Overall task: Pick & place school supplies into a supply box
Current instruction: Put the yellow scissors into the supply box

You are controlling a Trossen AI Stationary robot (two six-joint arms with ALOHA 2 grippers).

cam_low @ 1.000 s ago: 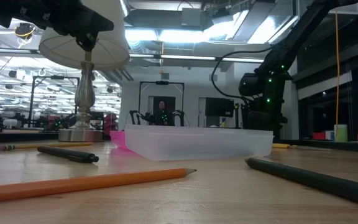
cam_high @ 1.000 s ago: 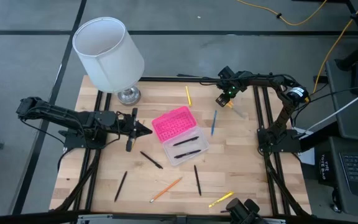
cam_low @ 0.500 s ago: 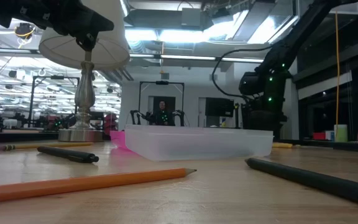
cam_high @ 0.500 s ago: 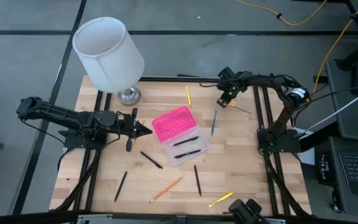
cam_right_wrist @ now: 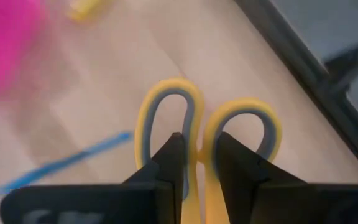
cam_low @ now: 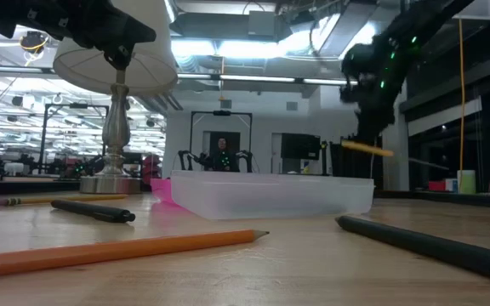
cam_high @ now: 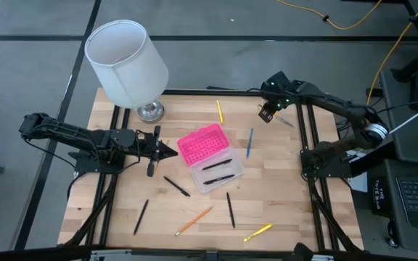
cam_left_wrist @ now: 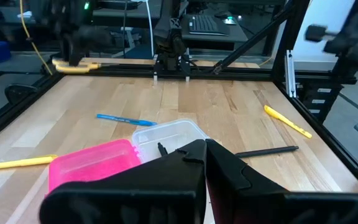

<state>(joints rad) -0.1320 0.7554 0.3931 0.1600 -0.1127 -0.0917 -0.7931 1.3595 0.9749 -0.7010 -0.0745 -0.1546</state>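
Note:
My right gripper [cam_high: 269, 112] hangs over the table's far right part, shut on small scissors with yellow handles [cam_right_wrist: 204, 124]. In the low view the scissors [cam_low: 368, 149] are up in the air. The supply box lies mid-table, its pink lid [cam_high: 203, 143] open beside the clear base [cam_high: 223, 174], which holds two black pens. My left gripper [cam_high: 171, 151] is shut just left of the lid and touches nothing. On the wood lie a yellow pencil [cam_high: 220, 111], a blue pen [cam_high: 250, 143], black pens [cam_high: 176, 186], an orange pencil [cam_high: 194, 220] and a yellow pen [cam_high: 257, 232]. My right gripper pinches the scissors between its two fingers where the two handle loops meet [cam_right_wrist: 199, 146]. One fingertip [cam_right_wrist: 174, 149] lies over each loop's inner rim. The fingers slant down from above. The scissors are lifted clear of the table and lie nearly level, blades [cam_high: 285, 122] pointing toward the right edge.
A white-shaded lamp [cam_high: 127, 61] on a metal foot [cam_high: 149, 111] stands at the far left corner. Black frame rails [cam_high: 314, 145] run along both sides of the table. Bare wood lies between the box and the right rail.
My right gripper has risen well above the table and drifted a little toward the far edge. It took the scissors with it; they lay on the wood a second ago and now hang clear.

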